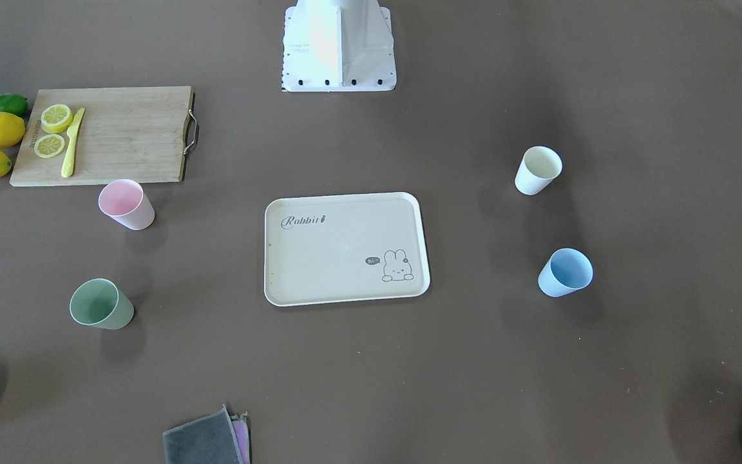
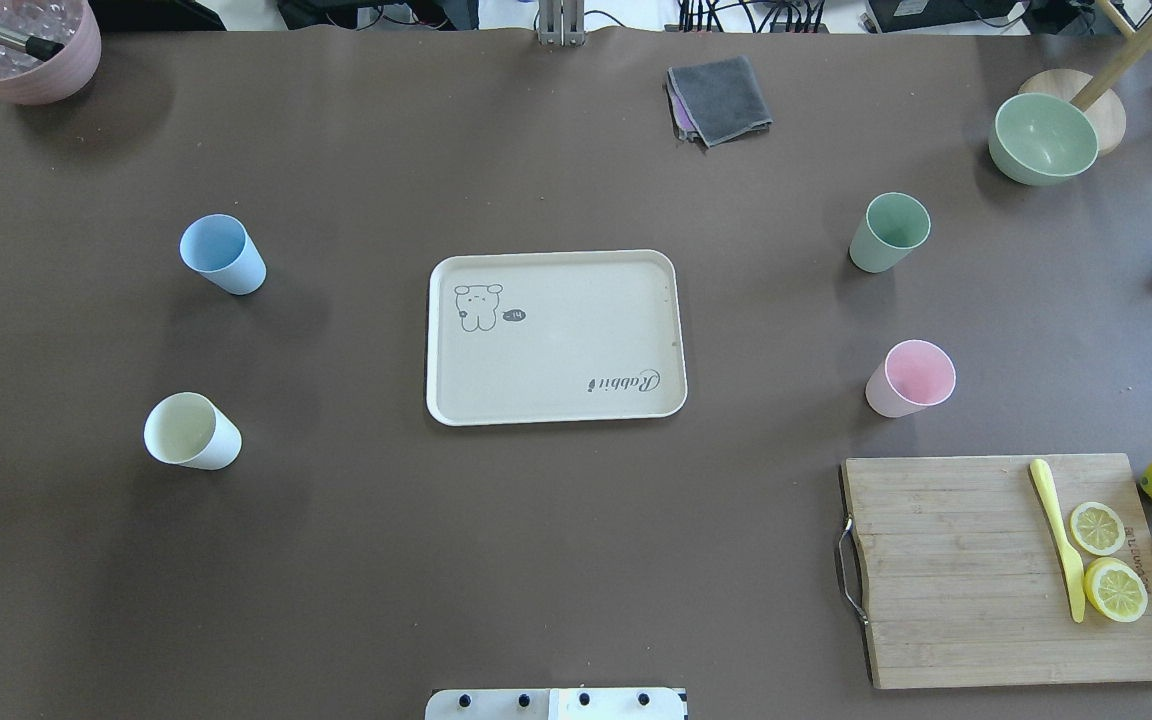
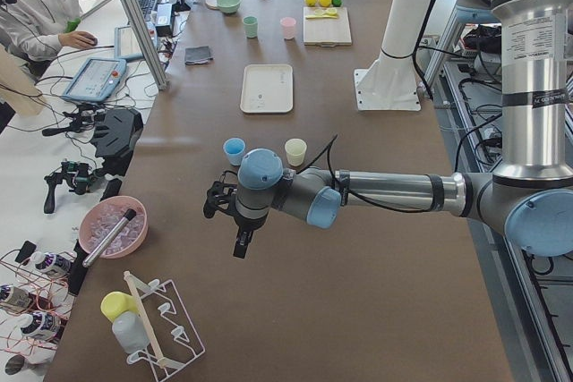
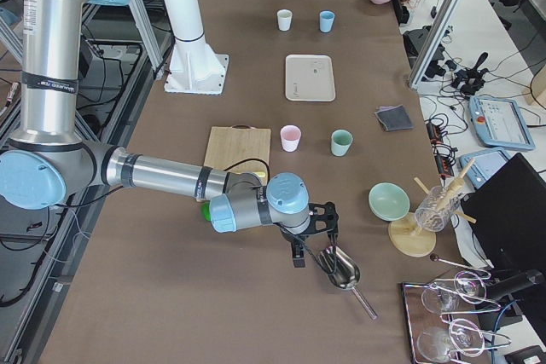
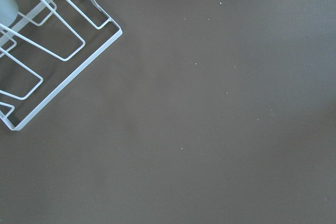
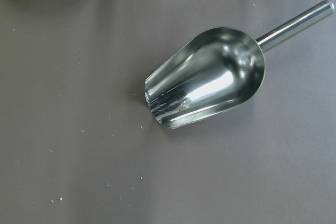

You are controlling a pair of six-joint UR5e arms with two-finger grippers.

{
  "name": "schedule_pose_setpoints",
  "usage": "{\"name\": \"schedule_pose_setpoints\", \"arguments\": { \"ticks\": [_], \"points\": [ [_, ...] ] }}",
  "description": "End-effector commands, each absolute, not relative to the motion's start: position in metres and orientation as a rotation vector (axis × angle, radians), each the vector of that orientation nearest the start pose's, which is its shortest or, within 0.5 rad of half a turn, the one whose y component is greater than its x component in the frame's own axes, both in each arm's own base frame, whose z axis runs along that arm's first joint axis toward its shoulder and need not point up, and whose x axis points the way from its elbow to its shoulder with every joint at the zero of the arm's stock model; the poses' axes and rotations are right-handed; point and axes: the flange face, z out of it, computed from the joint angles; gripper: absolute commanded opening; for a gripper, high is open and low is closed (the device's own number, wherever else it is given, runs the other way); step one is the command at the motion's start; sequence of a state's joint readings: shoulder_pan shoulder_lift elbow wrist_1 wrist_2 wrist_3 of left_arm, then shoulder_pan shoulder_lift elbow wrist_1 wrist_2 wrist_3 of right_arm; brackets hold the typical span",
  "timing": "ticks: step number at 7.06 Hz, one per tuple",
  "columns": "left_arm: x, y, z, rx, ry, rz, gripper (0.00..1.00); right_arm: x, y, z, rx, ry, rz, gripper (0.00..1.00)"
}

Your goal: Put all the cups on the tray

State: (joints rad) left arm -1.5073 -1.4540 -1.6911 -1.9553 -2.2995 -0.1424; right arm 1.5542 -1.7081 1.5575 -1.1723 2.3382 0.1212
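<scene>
The cream tray (image 2: 556, 400) with the "Rabbit" script lies empty at the table's middle (image 1: 345, 290). All cups stand on the table off the tray. In the overhead view the light blue cup (image 2: 223, 254) and cream-white cup (image 2: 191, 432) stand to its left, the sage green cup (image 2: 889, 232) and pink cup (image 2: 911, 378) to its right. My left gripper (image 3: 244, 233) hovers past the blue and cream cups, near the table's left end. My right gripper (image 4: 328, 223) hovers near the right end, over a metal scoop (image 6: 210, 77). I cannot tell whether either is open or shut.
A wooden cutting board (image 2: 956, 570) holds lemon slices and a yellow knife, with lemons beside it. A green bowl (image 2: 1044, 138), a mauve pot (image 2: 21, 50) and a folded grey cloth (image 2: 721, 100) lie at the far edge. A wire rack (image 5: 42, 51) is below my left wrist.
</scene>
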Motion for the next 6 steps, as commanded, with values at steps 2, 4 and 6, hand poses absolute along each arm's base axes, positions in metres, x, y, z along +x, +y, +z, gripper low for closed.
{"name": "schedule_pose_setpoints", "arguments": {
  "ticks": [2, 4, 6],
  "points": [
    [-0.0370, -0.4665, 0.6130, 0.313, 0.755, 0.072, 0.98, 0.0569, -0.4456, 0.6864, 0.188, -0.774, 0.002, 1.00],
    [-0.0305, -0.4665, 0.6144, 0.305, 0.750, 0.083, 0.98, 0.0567, -0.4456, 0.6860, 0.189, -0.777, 0.001, 1.00],
    [-0.0293, -0.4676, 0.6152, 0.302, 0.754, 0.087, 0.98, 0.0549, -0.4464, 0.6855, 0.188, -0.784, -0.002, 1.00]
  ]
}}
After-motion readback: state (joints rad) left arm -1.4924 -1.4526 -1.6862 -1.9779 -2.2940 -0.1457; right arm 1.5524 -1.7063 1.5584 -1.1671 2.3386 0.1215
